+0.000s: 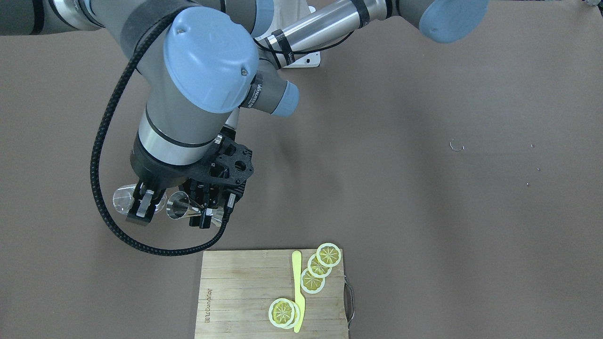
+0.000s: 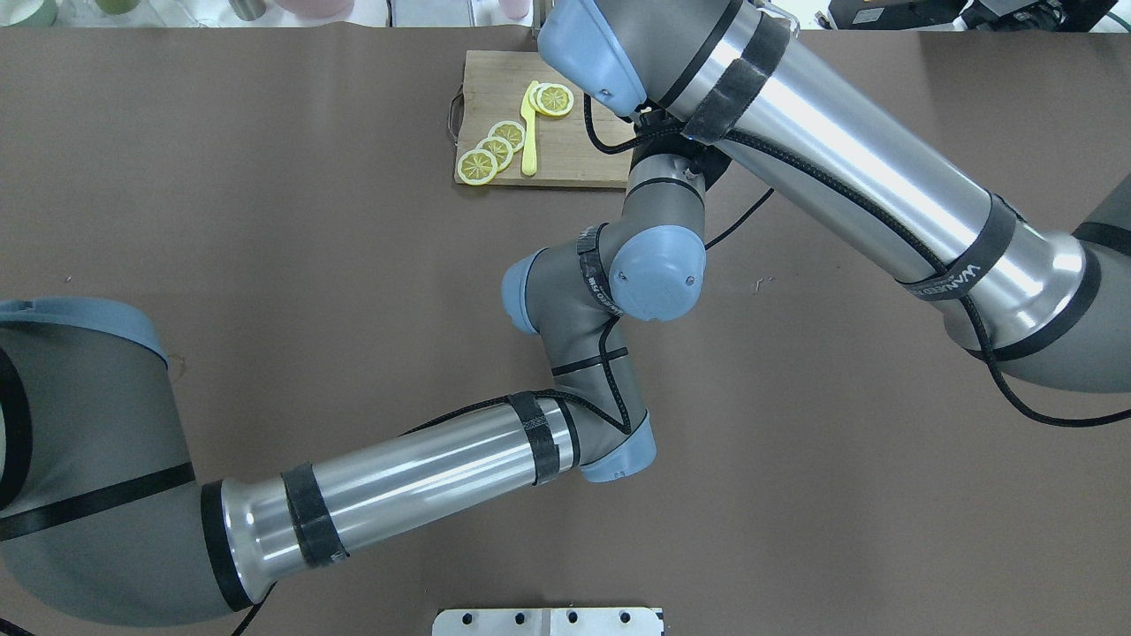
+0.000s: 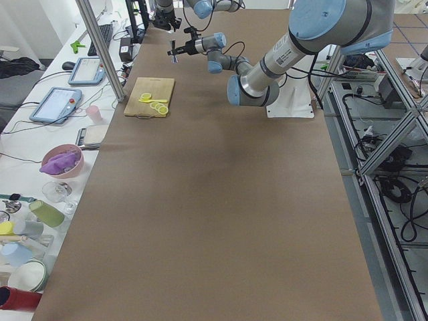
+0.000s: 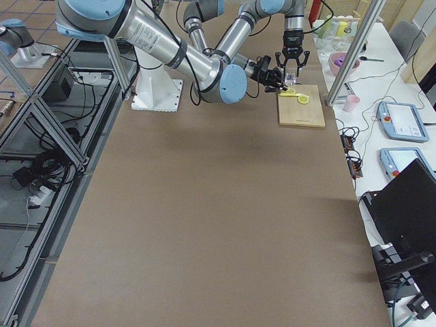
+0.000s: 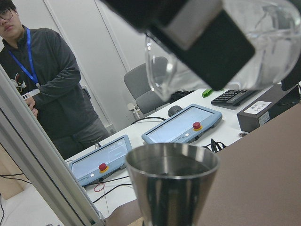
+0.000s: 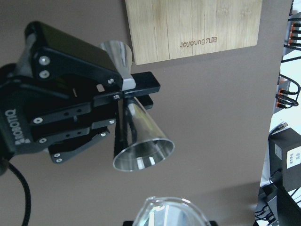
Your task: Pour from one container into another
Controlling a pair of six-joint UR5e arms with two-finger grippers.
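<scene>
1. The left gripper (image 1: 201, 217) is pinching the jigger (image 1: 178, 207) at its narrow waist. The jigger is lying tilted between these jaws, and its wide mouth is pointing toward the glass (image 1: 121, 197).
2. The right gripper (image 1: 141, 212) is squeezing the wall of the glass. The glass is sitting between those jaws, just beside the jigger mouth and apart from it.
3. Risk: the jigger mouth is staying outside the glass rim, and in the left wrist view it is appearing lower than the glass. If it is tipping from here, I think the pour is missing and falling on the table (image 1: 424, 212).
4. Risk: the waist is smooth and thin, so the jigger may be turning in the jaws while tilting.
5. Risk: the two grippers are working very near each other, so a finger may be knocking the glass.
6. Contents: I am seeing no liquid in the glass. The jigger inside is looking shiny and bare, but I cannot tell for sure.
</scene>
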